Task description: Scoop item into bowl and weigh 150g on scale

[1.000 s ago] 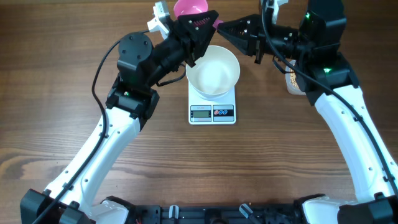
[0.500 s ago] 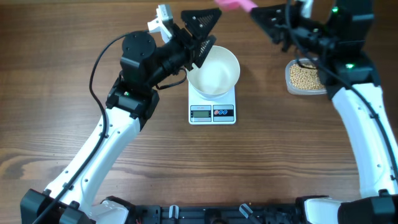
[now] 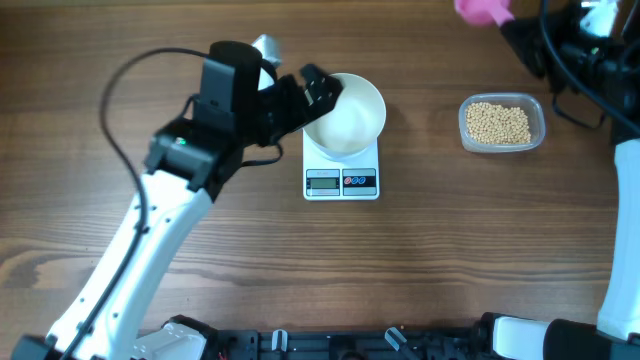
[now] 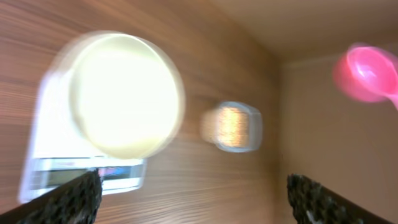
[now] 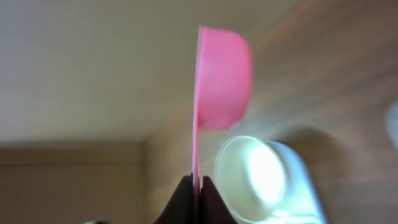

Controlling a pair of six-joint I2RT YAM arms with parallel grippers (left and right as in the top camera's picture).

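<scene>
Gripper on left (image 4: 196, 198) gapes wide and empty; gripper on right (image 5: 194, 186) pinches pink scoop (image 5: 221, 81) handle

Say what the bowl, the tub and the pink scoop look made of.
Bowl: plain white, smooth and opaque with a soft sheen. It could be ceramic or plastic; the look leaves it open.
Tub: probably clear plastic, as its rim looks see-through around the beans.
Scoop: likely pink plastic, even in colour with a thin moulded rim. It is blurred, so the finish is unclear.

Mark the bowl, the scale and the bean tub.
bowl (image 3: 345, 115), overhead view, empty inner floor
scale (image 3: 342, 182), overhead view, front panel
bean tub (image 3: 464, 123), overhead view, left rim
</scene>
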